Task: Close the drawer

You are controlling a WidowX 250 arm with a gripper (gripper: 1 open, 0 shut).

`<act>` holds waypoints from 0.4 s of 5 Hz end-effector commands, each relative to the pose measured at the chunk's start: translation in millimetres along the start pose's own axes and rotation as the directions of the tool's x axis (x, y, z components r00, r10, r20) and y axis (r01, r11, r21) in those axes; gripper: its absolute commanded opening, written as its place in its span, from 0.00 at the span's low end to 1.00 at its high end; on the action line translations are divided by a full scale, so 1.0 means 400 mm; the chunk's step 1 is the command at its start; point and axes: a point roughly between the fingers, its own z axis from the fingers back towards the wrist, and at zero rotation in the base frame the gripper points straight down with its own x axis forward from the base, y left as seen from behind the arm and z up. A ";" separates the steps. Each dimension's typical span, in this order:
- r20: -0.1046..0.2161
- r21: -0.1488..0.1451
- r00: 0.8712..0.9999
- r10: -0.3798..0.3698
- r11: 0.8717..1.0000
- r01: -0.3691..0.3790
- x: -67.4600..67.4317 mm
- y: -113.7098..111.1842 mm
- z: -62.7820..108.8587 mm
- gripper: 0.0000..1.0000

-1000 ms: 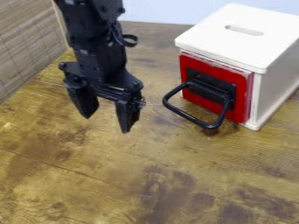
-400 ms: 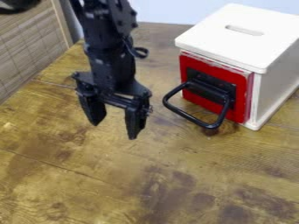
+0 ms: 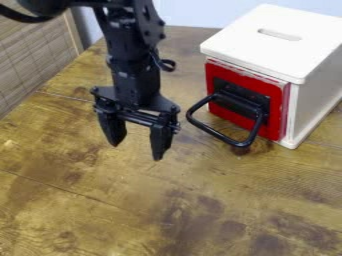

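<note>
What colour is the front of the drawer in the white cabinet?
The drawer front is red, seen in the current camera view.

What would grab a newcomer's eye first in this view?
The red drawer front with its big black loop handle, set in the white cabinet at upper right. Next, the black robot arm left of it, its open fingers pointing down over the wooden table.

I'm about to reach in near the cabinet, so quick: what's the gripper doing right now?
Gripper: open, fingers apart with nothing between them.
</note>
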 end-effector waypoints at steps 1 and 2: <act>0.040 0.002 0.999 0.013 1.000 -0.013 0.025 -0.003 0.035 1.00; 0.015 0.002 1.000 0.024 1.000 -0.024 0.030 -0.010 0.023 1.00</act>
